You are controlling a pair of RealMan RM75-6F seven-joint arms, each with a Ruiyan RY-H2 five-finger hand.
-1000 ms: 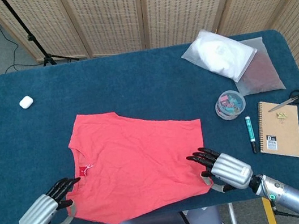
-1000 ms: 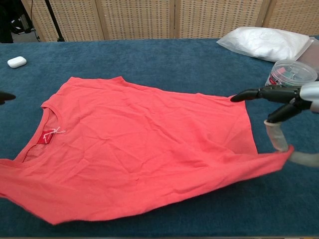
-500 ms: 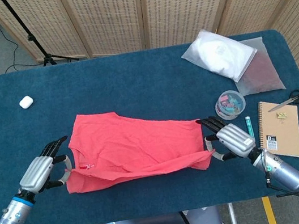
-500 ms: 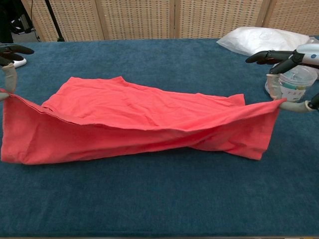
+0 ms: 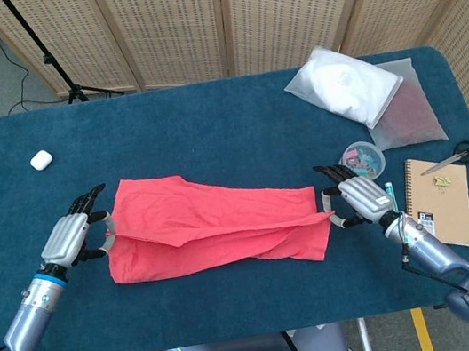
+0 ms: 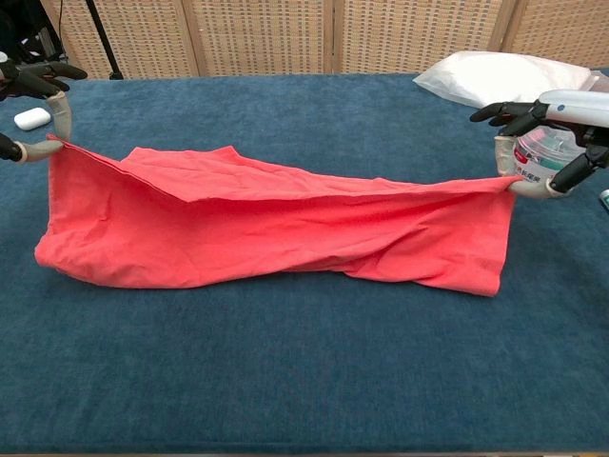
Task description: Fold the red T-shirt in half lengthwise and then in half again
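The red T-shirt (image 5: 217, 230) (image 6: 276, 228) lies across the middle of the blue table, its near half lifted and carried over the far half. My left hand (image 5: 72, 238) (image 6: 36, 114) pinches the shirt's left corner just above the cloth. At the other end my right hand (image 5: 358, 201) (image 6: 544, 133) pinches the right corner, its other fingers spread. The lifted edge hangs stretched between both hands. The fold line rests on the table at the near side.
A clear tub of clips (image 5: 360, 159) stands right behind my right hand, with a green marker (image 5: 391, 199) and a spiral notebook (image 5: 438, 201) beside it. Scissors (image 5: 453, 160), a white bag (image 5: 344, 85) and a white earbud case (image 5: 41, 159) lie further off.
Both hands have carried the shirt's near edge up and away from the table's front edge, over the far half. The shirt went from spread flat to nearly folded in half.
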